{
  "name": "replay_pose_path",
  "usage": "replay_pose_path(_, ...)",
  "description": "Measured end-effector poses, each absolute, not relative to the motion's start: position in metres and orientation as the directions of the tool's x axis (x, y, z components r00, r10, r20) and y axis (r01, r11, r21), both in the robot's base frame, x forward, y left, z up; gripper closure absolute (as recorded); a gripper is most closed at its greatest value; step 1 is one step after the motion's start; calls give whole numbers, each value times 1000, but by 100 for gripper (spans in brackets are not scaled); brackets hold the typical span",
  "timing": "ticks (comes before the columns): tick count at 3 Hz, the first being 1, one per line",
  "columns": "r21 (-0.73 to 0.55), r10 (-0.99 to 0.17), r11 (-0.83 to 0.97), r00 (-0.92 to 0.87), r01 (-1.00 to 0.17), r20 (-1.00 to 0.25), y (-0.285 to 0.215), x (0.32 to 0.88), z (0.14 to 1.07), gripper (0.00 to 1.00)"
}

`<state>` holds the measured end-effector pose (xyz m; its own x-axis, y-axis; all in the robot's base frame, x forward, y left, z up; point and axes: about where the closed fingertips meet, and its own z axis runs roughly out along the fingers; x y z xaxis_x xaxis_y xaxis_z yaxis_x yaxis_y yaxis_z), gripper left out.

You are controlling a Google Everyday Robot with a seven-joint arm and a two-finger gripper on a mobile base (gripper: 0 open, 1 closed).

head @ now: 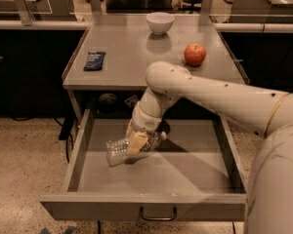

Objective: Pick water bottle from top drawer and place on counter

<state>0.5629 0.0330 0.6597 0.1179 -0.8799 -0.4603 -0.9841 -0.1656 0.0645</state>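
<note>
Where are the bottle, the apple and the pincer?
bottle (116, 154), camera view, clear base end.
apple (195, 54), camera view, red middle.
pincer (138, 143), camera view, between fingertips, around the bottle inside the drawer (82, 152).
</note>
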Motion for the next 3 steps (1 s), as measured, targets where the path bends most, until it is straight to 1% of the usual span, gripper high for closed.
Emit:
replay_pose_path(1, 11, -906, -168, 150, -986, -397, 38, 578, 767, 100)
replay_pose_path(2, -53, -895, -149, 157, -987, -418, 21, 589, 828, 100)
replay_pose_path(3, -162, -821, -124, 193, -979, -537, -2, 598, 876, 100)
